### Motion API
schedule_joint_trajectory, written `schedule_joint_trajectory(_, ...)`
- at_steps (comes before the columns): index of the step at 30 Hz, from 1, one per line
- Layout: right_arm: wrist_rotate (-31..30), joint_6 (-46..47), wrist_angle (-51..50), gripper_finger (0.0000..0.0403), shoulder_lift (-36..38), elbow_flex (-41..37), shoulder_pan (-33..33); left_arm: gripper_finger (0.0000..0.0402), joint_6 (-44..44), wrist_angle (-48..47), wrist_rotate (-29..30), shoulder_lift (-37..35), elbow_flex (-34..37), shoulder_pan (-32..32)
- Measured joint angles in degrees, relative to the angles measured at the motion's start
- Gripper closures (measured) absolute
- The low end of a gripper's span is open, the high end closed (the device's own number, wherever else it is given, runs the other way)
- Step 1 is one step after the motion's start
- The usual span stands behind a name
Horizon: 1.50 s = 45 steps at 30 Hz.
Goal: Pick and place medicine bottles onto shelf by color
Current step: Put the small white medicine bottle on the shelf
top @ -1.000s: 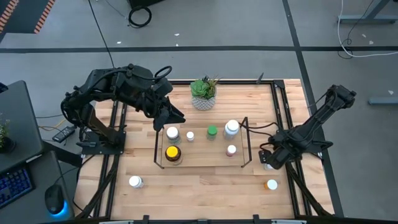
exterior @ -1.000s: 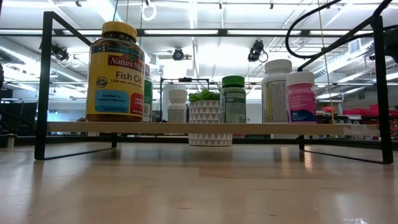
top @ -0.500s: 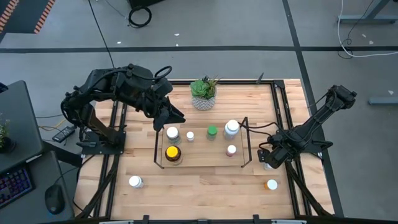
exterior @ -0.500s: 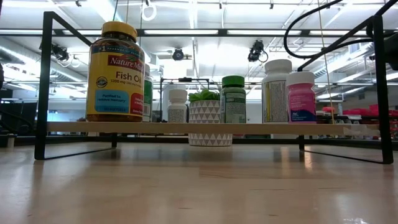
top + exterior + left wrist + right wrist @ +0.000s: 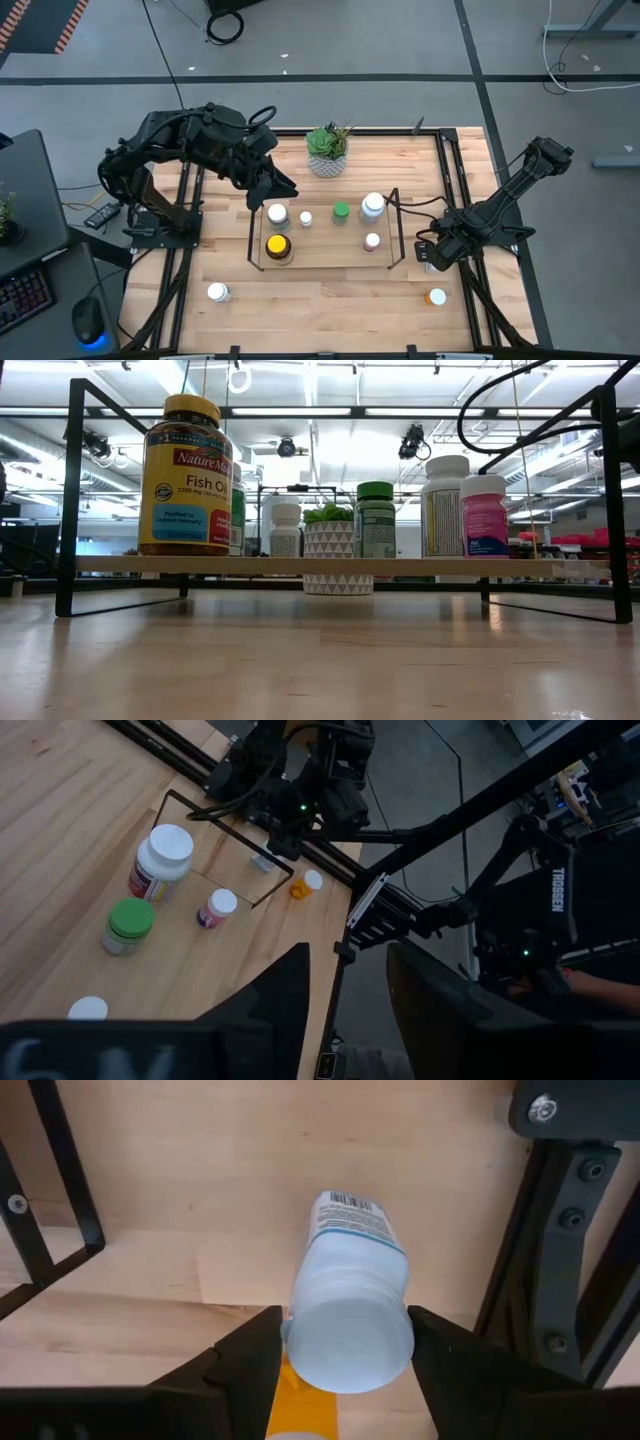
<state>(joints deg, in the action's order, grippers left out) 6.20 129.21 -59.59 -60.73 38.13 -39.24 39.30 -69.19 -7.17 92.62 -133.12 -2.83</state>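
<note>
- The right tool [image 5: 340, 1370] has its two dark fingers [image 5: 245, 1365] set on either side of a white bottle [image 5: 348, 1315], whose cap sits between them. I cannot tell whether they press on it or only flank it.
- In the high view the right tool [image 5: 432, 255] is low over the table, just outside the right end loop of the shelf [image 5: 395, 232].
- The left tool [image 5: 272, 186] hangs above the back left corner of the shelf. In its wrist view the two fingers [image 5: 285, 995] stand apart with nothing between them.
- On the wooden floor of the shelf stand six bottles: an amber bottle with a yellow cap [image 5: 277, 245] at the front left, a white one [image 5: 278, 213] behind it, a small white one [image 5: 306, 218], a green-capped one [image 5: 341, 211], a large white one [image 5: 372, 205] at the back right, and a pinkish one [image 5: 372, 241] in front of that.
- Off the shelf, an orange bottle [image 5: 437, 296] with a white cap stands in front of its right end, and a white bottle [image 5: 217, 292] in front of its left end.
- A potted green plant [image 5: 328, 150] stands behind the shelf.
- The table [image 5: 330, 300] is light wood planks in a black frame, on a grey floor [image 5: 330, 50].
- The low view looks through the shelf into a bright room with ceiling strip lights [image 5: 320, 410].
</note>
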Motion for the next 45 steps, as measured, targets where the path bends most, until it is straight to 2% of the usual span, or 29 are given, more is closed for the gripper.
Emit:
schedule_joint_trajectory(31, -1.07, -1.84, 2.45, 0.0183, -3.96, -0.09, -0.04, 0.0249, -0.01, 0.00, -0.01, 0.00, 0.00, -0.01)
schedule_joint_trajectory(45, 0.61, -3.94, 2.36, 0.0209, -3.93, -0.04, -0.04, 0.0253, -0.01, 0.00, 0.01, 0.00, 0.00, 0.00)
